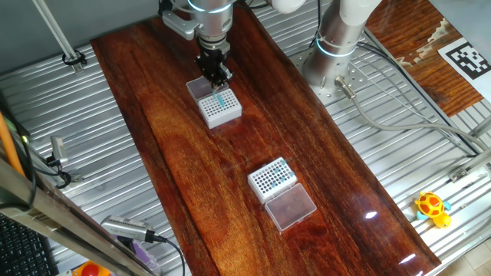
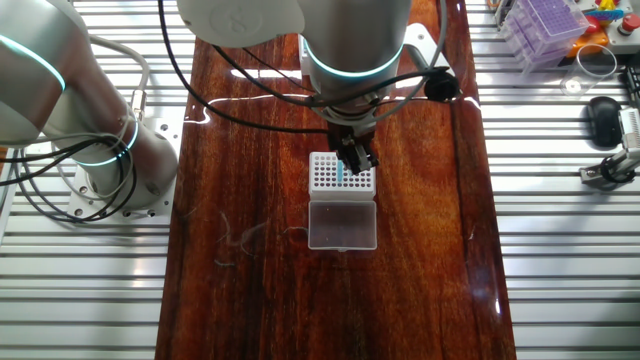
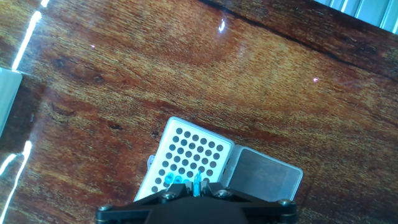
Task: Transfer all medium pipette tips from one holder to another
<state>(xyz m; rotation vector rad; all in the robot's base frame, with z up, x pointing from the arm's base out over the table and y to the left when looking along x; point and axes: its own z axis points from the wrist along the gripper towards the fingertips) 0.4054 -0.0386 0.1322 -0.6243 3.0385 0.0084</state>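
My gripper (image 1: 217, 77) (image 2: 352, 165) (image 3: 198, 188) hangs just over a white rack (image 1: 220, 110) (image 2: 328, 174) (image 3: 189, 152) at the far end of the wooden board. It is shut on one medium pipette tip (image 3: 198, 183) (image 2: 343, 177), a slim teal cone pointing down at the hole grid. A few more teal tips (image 1: 221, 100) (image 3: 170, 180) stand in this rack; its other holes look dark. Its clear lid (image 2: 342, 225) (image 3: 264, 174) lies open beside it. A second white rack (image 1: 272, 178) with dark holes and an open lid (image 1: 290, 207) sits nearer the board's middle.
The arm's base (image 1: 337, 46) (image 2: 100, 150) stands on the ribbed metal table beside the board, with cables trailing from it. A yellow toy (image 1: 432, 207), a marker tag (image 1: 466, 57), a purple box (image 2: 545, 20) and a hand tool (image 1: 130, 228) lie off the board.
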